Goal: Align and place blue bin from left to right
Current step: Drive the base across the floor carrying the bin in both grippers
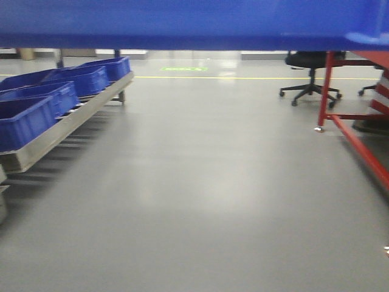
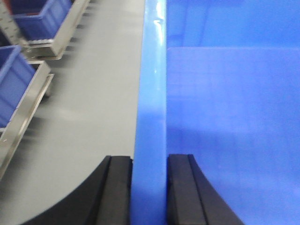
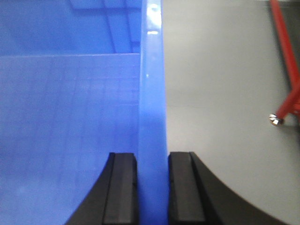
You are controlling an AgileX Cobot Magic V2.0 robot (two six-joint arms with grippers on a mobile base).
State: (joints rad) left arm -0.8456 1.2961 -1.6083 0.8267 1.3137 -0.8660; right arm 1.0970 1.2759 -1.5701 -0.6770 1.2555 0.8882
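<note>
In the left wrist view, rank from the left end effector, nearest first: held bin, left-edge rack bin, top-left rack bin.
1. Held bin, rim clamped in the left end effector.
2. Left-edge rack bin, at left.
3. Top-left rack bin, farthest, upper left.

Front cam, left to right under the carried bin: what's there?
Floor level: row of blue crates on metal rack → green floor marking → black office chair → red frame. The blue bin spans the whole top, so it's left out.
</note>
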